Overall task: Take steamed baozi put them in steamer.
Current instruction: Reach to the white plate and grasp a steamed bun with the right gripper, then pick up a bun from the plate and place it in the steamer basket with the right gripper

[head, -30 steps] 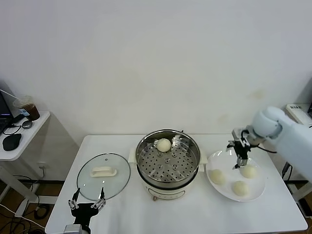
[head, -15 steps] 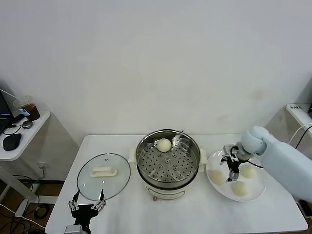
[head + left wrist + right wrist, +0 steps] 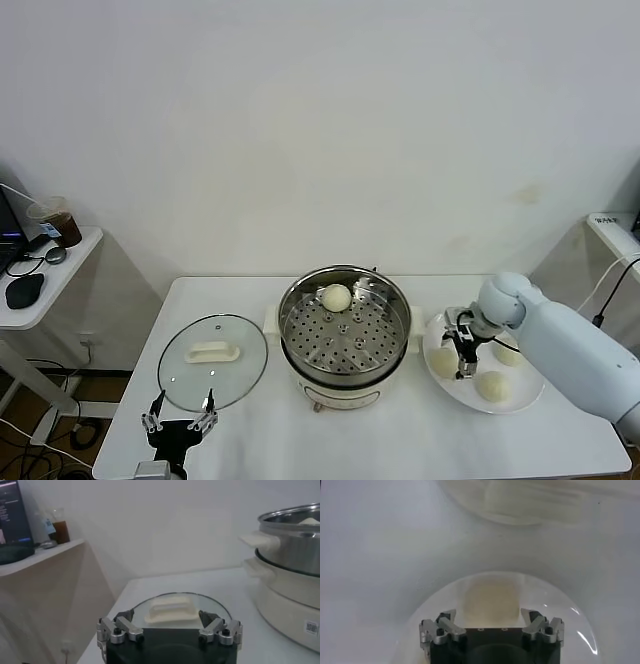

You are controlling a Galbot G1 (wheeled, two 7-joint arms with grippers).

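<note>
A plain lab or office room: bare white wall behind the white table [image 3: 300, 440], with a side desk [image 3: 62, 262] left of it holding a computer mouse [image 3: 23, 290] and an iced drink [image 3: 62, 222].

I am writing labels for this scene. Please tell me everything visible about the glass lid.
The glass lid is a round, clear disc with a thin metal rim and a flat oblong white handle at its centre. It lies flat on the white table, handle upward, beside the steamer and apart from it. The open left gripper hangs near its front edge without touching it.
</note>
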